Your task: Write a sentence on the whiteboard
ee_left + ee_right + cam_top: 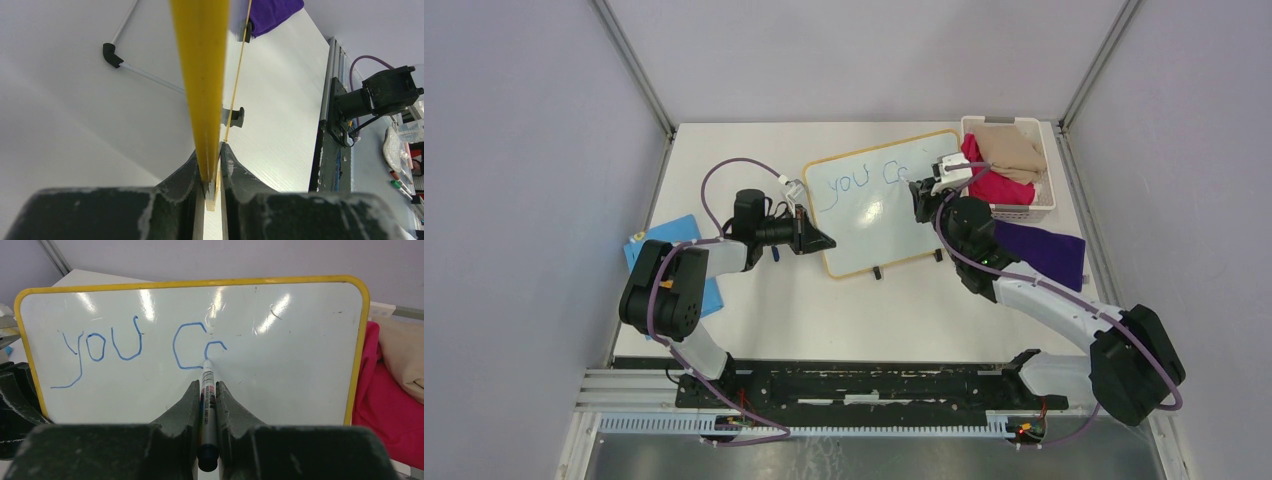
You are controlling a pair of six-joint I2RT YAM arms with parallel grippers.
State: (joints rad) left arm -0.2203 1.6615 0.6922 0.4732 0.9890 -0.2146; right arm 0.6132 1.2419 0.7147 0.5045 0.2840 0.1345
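with right hand (206,386) clamped on marker (207,407), tip touching whiteboard (280,375) standing on tabletop (754,320) beside the 'c' of the sentence (120,345), and left hand (212,156) pinching its yellow frame (200,75): press lightly, stroke slowly, brace against tipping.

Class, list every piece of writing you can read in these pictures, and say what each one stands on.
"you C", followed by an unfinished stroke: blue handwriting on the whiteboard.
Printed label on the marker: too small and blurred to read.
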